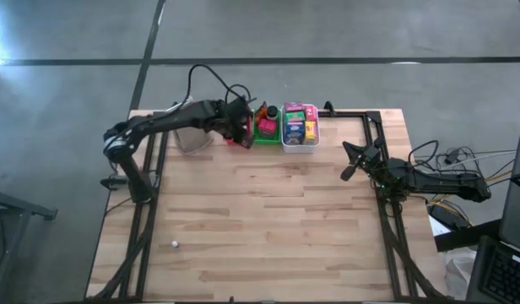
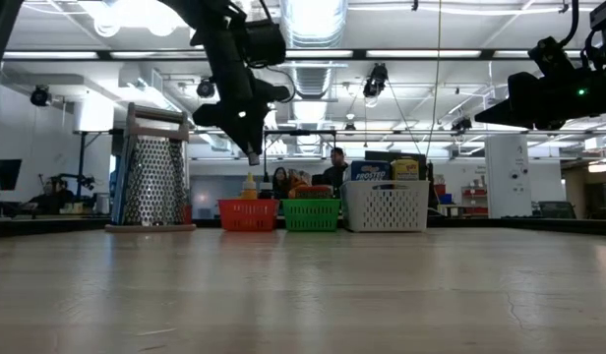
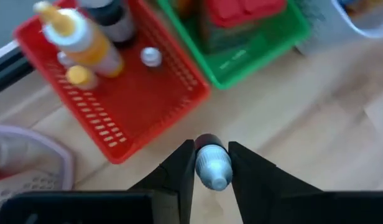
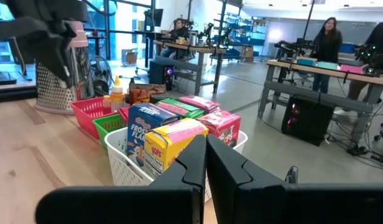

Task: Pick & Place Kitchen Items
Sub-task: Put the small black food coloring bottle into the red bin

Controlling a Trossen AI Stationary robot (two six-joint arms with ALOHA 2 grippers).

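Three baskets stand in a row at the table's far edge: red (image 1: 239, 138), green (image 1: 266, 129) and white (image 1: 300, 128). The red basket (image 3: 126, 93) holds a yellow-orange bottle (image 3: 83, 40), a dark jar (image 3: 110, 18) and a small silver piece (image 3: 151, 57). The green basket (image 3: 241, 59) holds red and dark items; the white one (image 4: 132, 171) holds upright coloured boxes (image 4: 160, 146). My left gripper (image 3: 211, 149) hangs over the red basket's near edge, shut on a small pale grey bottle (image 3: 213, 167). My right gripper (image 4: 206, 149) waits shut at the table's right side (image 1: 348, 171). My left gripper pinches the small bottle by its two sides (image 3: 204, 169) between its two fingertips. The fingers (image 2: 252, 149) slant steeply down from above. The bottle is lifted clear, above the bare wood just in front of the red basket's near wall.
A metal grater (image 1: 192, 135) stands left of the red basket, close beside my left arm. A tiny white thing (image 1: 175, 244) lies alone near the table's front left. People sit and stand in the room beyond the table (image 2: 334, 167).
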